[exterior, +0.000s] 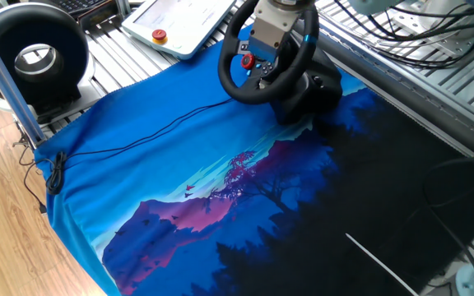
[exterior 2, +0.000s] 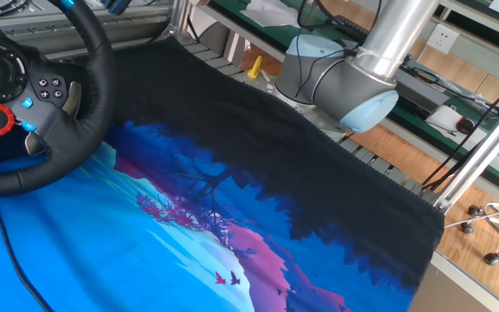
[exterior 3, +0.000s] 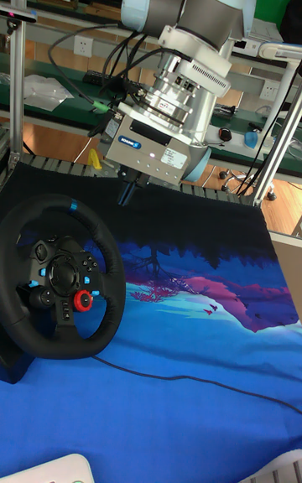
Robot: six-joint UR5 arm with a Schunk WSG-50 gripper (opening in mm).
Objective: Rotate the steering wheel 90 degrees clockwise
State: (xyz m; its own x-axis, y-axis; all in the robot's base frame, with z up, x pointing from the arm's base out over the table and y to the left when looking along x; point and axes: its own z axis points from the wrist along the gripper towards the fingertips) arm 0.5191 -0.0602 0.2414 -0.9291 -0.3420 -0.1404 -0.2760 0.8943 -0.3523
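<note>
Blue landscape-print cloth [exterior: 138, 173] under black round steering wheel [exterior 3: 59, 269]; silver two-finger gripper [exterior 3: 130, 192] hovers above rim (finger spread unclear), could slip off rim mid-turn.

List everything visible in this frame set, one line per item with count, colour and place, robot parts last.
steering wheel: one, black with a blue rim stripe and red and blue hub buttons, at the far edge of the cloth on a bulky black base.
printed cloth: one, blue, purple and black landscape, covering the table.
thin cable: one, black, running across the blue part of the cloth toward the wheel.
ring-shaped device: one, black with a silver-white centre, beyond the cloth's corner.
pendant: one, white with a red button, on the slatted surface behind the wheel.
arm: one, silver and pale blue.
gripper: one, dark fingers under a white body, just above the wheel's rim; whether it grips cannot be told.
</note>
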